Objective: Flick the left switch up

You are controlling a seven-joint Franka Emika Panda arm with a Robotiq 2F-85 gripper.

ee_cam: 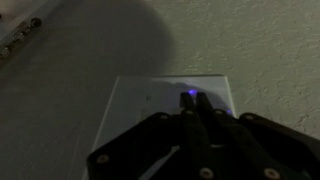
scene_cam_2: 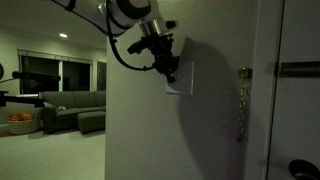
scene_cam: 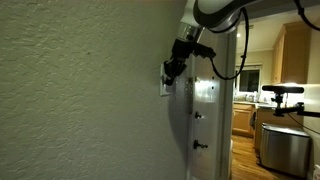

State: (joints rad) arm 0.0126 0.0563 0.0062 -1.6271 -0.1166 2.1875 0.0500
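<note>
A white switch plate [ee_cam: 150,105] sits on a textured wall; it also shows in both exterior views [scene_cam: 165,88] [scene_cam_2: 183,85]. My gripper [ee_cam: 193,102] is nearly shut, its two fingertips close together and touching the plate near its right part. The fingers cover the switches, so I cannot tell their position or which one the tips are on. In both exterior views the gripper [scene_cam: 170,72] [scene_cam_2: 170,72] is against the plate.
A white door [scene_cam: 208,110] with a handle stands beside the wall, with a chain lock [scene_cam_2: 243,100] on the door frame. A kitchen lies behind in an exterior view; a sofa [scene_cam_2: 70,108] in a dim living room shows behind the wall corner.
</note>
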